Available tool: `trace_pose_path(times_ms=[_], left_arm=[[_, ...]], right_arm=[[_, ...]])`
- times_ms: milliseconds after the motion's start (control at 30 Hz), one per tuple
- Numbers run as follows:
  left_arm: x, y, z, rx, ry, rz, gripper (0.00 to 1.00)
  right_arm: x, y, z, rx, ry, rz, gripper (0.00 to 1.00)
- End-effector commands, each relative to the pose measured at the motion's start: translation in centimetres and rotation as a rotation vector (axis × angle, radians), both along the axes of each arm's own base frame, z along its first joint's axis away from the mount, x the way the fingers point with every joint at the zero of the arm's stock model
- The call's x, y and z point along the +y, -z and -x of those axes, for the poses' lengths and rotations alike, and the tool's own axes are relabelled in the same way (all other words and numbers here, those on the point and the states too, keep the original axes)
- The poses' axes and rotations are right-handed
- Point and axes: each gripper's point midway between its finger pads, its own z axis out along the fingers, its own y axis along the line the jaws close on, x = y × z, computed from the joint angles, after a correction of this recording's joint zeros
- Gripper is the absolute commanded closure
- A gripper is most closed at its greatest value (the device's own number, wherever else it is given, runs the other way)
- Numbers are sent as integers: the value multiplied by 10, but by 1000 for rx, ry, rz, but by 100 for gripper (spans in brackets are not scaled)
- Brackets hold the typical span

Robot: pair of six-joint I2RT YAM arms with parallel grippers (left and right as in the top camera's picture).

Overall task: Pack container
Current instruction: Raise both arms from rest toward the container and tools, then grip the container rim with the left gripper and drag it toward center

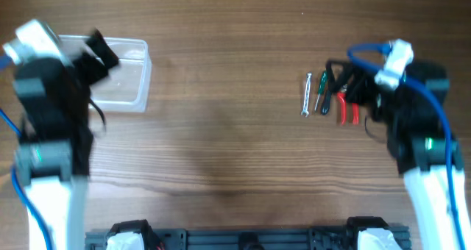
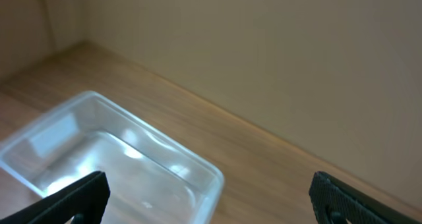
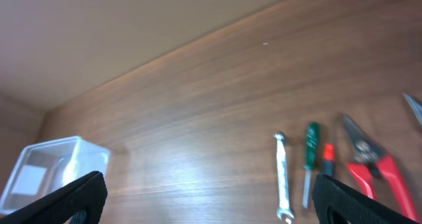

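The clear plastic container (image 1: 140,77) lies at the table's far left and looks empty; it also shows in the left wrist view (image 2: 158,141) and small in the right wrist view (image 3: 49,159). My left gripper (image 1: 99,55) is open and empty, hovering over the container's left part. A silver wrench (image 1: 307,94), a green screwdriver (image 1: 321,90) and red-handled pliers (image 1: 346,109) lie side by side at the right. My right gripper (image 1: 347,79) is open and empty above these tools (image 3: 211,197).
In the right wrist view the wrench (image 3: 283,178), the green screwdriver (image 3: 310,161), a small red-and-black tool (image 3: 327,159) and the pliers (image 3: 372,168) lie in a row. A beige wall (image 2: 264,46) borders the table's far edge.
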Motion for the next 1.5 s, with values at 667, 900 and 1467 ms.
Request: trace_pose_path(times_ms=[667, 900, 1467], left_arm=[[246, 184, -96, 561, -17, -400, 0], [244, 244, -105, 659, 129, -439, 12], [224, 306, -103, 720, 242, -311, 92]], right_arm=[[19, 61, -18, 420, 20, -199, 0], [14, 79, 7, 543, 36, -157, 0], [8, 87, 16, 591, 70, -129, 0]])
